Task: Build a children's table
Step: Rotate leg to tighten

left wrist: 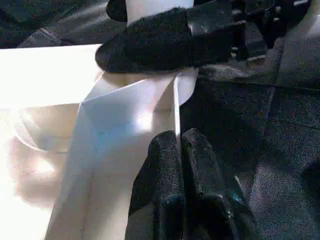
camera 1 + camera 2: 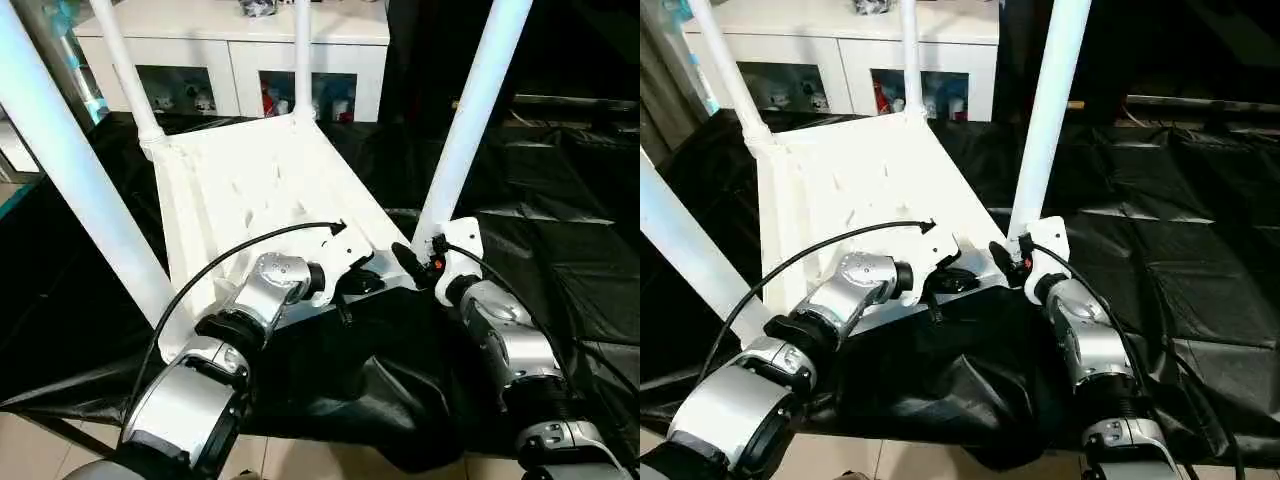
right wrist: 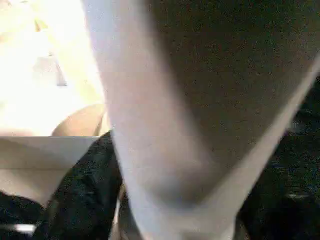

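Both head cameras look forward and down over the silver forearms at the upturned children's table (image 2: 260,190) on black sheeting (image 2: 560,220), the white cabinet (image 2: 240,60) beyond, sharing nearly the whole scene. The left wrist camera sits close above the table's rim (image 1: 175,105). The right wrist camera presses against a leg (image 3: 150,125).

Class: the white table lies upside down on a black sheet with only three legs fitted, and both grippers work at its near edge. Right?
Not quite: four legs are fitted, as the left eye view shows. The table lies upside down on the black sheet, with the left gripper and right gripper at its near edge.
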You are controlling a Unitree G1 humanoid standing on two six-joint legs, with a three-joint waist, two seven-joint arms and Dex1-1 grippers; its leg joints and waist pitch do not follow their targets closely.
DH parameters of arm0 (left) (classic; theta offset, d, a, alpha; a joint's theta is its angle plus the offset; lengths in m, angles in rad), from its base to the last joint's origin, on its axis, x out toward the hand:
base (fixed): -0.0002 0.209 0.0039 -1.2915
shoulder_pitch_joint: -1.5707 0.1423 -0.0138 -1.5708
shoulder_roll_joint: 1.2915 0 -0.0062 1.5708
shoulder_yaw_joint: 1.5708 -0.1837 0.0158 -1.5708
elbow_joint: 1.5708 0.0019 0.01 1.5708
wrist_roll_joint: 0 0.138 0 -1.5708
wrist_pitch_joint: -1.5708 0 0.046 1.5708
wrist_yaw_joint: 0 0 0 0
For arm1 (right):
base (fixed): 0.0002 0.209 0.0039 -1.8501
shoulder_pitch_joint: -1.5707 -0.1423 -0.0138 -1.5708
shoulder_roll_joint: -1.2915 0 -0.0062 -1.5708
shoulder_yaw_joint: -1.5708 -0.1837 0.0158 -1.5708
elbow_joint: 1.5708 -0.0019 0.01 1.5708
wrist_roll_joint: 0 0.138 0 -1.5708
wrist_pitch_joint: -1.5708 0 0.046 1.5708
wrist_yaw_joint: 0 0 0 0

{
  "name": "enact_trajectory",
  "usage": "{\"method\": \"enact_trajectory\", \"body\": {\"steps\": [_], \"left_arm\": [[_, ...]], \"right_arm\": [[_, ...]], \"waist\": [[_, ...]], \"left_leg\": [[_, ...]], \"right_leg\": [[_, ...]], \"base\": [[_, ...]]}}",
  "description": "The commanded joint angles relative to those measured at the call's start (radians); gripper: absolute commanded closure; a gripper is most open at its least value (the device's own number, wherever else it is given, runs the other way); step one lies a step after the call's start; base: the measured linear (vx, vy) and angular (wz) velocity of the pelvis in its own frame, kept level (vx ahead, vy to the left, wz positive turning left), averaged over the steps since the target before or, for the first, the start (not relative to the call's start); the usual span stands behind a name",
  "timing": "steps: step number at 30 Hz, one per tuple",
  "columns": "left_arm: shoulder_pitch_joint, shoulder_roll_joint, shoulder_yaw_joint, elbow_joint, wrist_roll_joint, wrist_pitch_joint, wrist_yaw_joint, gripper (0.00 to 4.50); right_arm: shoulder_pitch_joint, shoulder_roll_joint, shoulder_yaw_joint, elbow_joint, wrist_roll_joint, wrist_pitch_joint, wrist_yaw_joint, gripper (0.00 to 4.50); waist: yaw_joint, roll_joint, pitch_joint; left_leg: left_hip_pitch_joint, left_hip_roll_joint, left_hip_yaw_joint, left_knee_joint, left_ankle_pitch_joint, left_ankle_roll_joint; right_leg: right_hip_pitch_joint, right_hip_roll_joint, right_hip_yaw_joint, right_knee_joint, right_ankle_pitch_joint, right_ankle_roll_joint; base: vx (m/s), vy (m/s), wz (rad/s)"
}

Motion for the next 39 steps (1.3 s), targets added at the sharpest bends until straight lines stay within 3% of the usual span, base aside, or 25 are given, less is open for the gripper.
{"method": "enact_trajectory", "body": {"steps": [1,4,6,9,12,15,20,25,33,38,39], "left_arm": [[-0.028,-0.025,0.007,-0.010,-0.021,-0.039,0.017,4.50],[-0.009,0.007,-0.004,-0.035,-0.036,-0.066,-0.096,4.50],[0.001,0.018,-0.008,-0.047,-0.044,-0.074,-0.145,4.50],[0.023,0.052,-0.018,-0.075,-0.060,-0.094,-0.261,4.50],[0.045,0.093,-0.027,-0.099,-0.081,-0.103,-0.388,4.50],[0.059,0.123,-0.021,-0.137,-0.127,-0.067,-0.515,4.50],[0.061,0.157,-0.013,-0.158,-0.149,-0.039,-0.604,4.50],[0.060,0.174,-0.012,-0.159,-0.147,-0.036,-0.632,4.50],[0.069,0.180,-0.011,-0.178,-0.150,-0.025,-0.640,4.50],[0.052,0.149,0.001,-0.132,-0.110,-0.059,-0.487,4.50],[0.038,0.129,0.009,-0.107,-0.092,-0.058,-0.396,4.50]], "right_arm": [[0.022,0.046,0.097,0.023,0.010,0.012,0.119,1.13],[0.032,-0.007,0.112,-0.033,0.048,0.026,0.272,0.89],[0.039,-0.028,0.119,-0.060,0.063,0.035,0.330,0.89],[0.054,-0.092,0.143,-0.103,0.077,0.045,0.446,0.89],[0.066,-0.158,0.157,-0.132,0.088,0.048,0.558,0.89],[0.078,-0.206,0.156,-0.173,0.110,0.060,0.656,0.89],[0.088,-0.257,0.171,-0.193,0.120,0.083,0.741,0.89],[0.087,-0.269,0.172,-0.191,0.125,0.089,0.766,1.15],[0.101,-0.269,0.171,-0.212,0.155,0.123,0.789,1.88],[0.115,-0.236,0.161,-0.194,0.138,0.153,0.706,1.97],[0.112,-0.210,0.151,-0.161,0.107,0.144,0.615,1.97]], "waist": [[-0.007,-0.014,-0.051],[-0.006,-0.018,-0.052],[-0.004,-0.018,-0.054],[0.003,-0.015,-0.058],[0.006,-0.016,-0.060],[0.012,-0.015,-0.059],[0.017,-0.015,-0.056],[0.025,-0.015,-0.059],[0.033,-0.016,-0.066],[0.033,-0.019,-0.062],[0.031,-0.018,-0.061]], "left_leg": [[0.021,0.039,-0.024,-0.083,-0.316,0.029],[0.018,0.038,-0.024,-0.082,-0.309,0.040],[0.014,0.040,-0.024,-0.080,-0.278,0.060],[0.013,0.043,-0.019,-0.073,-0.204,0.093],[0.013,0.045,-0.017,-0.069,-0.172,0.111],[0.015,0.048,-0.015,-0.070,-0.191,0.112],[0.017,0.049,-0.015,-0.072,-0.208,0.097],[0.019,0.050,-0.015,-0.071,-0.183,0.092],[0.013,0.047,-0.014,-0.059,-0.121,0.127],[0.013,0.048,-0.015,-0.062,-0.156,0.111],[0.013,0.048,-0.015,-0.064,-0.166,0.102]], "right_leg": [[0.026,-0.040,0.032,-0.091,-0.273,-0.184],[0.031,-0.041,0.032,-0.090,-0.263,-0.185],[0.034,-0.041,0.033,-0.085,-0.205,-0.196],[0.039,-0.039,0.029,-0.072,-0.089,-0.238],[0.040,-0.039,0.027,-0.064,-0.044,-0.259],[0.039,-0.041,0.027,-0.063,-0.060,-0.275],[0.035,-0.043,0.029,-0.067,-0.107,-0.272],[0.034,-0.042,0.030,-0.062,-0.074,-0.275],[0.034,-0.041,0.028,-0.047,0.024,-0.290],[0.032,-0.041,0.028,-0.054,-0.037,-0.277],[0.030,-0.041,0.029,-0.057,-0.063,-0.270]], "base": [[0.000,0.000,0.00],[0.000,0.000,0.00],[0.000,0.000,0.00],[0.000,0.000,0.00],[0.000,0.000,0.00],[0.000,0.000,0.00],[0.000,0.000,0.00],[0.000,0.000,0.00],[0.000,0.000,0.00],[0.000,0.000,0.00],[0.000,0.000,0.00]]}}
